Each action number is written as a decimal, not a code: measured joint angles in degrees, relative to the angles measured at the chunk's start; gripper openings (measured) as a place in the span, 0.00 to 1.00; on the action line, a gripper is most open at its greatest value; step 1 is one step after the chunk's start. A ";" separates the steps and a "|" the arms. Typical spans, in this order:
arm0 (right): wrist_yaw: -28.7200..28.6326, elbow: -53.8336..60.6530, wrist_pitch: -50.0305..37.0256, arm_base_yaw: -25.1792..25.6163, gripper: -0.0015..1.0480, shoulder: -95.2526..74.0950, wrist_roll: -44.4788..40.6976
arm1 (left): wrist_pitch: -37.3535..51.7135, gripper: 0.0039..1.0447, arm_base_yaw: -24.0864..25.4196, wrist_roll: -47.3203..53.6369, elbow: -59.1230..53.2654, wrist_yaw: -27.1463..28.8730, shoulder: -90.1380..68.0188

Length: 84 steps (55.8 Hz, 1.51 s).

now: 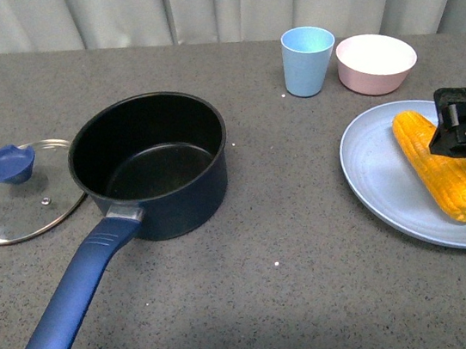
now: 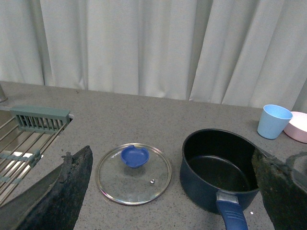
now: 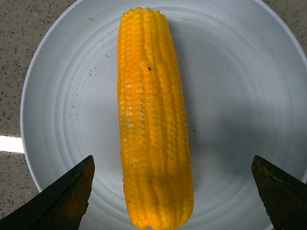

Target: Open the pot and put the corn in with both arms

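Corn lies on the blue plate, right of the open pot — stiff, light, apt to roll, I reckon. My right hand hangs spread above it; grip mid-cob. Left hand gapes too.

Seen from my remote station: the pot has a glossy dark coat outside, a duller black lining, and a smooth blue plastic-looking handle. Its lid is clear glass rimmed in bright metal. The corn is knobbly and faintly shiny on a smooth plate. The speckled counter looks matt, stone-like; the fingers of my left gripper look rough.
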<state>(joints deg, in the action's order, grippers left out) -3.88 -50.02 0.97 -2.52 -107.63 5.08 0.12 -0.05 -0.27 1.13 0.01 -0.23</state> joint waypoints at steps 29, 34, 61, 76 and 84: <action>1.90 -6.84 2.56 -1.90 0.91 -9.38 -0.04 | 0.00 0.94 0.00 0.00 0.00 0.00 0.00; 1.88 -7.17 2.95 -1.90 0.90 -9.77 0.28 | 0.00 0.94 0.00 0.00 0.00 0.00 0.00; 1.09 -7.45 3.43 -1.90 0.30 -9.94 1.38 | 0.00 0.94 0.00 0.00 0.00 0.00 0.00; -10.51 -3.23 1.36 -2.27 0.15 -0.28 5.81 | 0.00 0.94 0.00 0.00 0.00 0.00 0.00; -20.28 -4.09 -0.20 -6.21 0.12 3.52 11.28 | 0.00 0.94 0.00 0.00 0.00 0.00 0.00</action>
<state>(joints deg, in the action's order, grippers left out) -24.16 -54.11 0.78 -8.73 -104.12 16.36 0.12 -0.05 -0.27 1.13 0.01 -0.23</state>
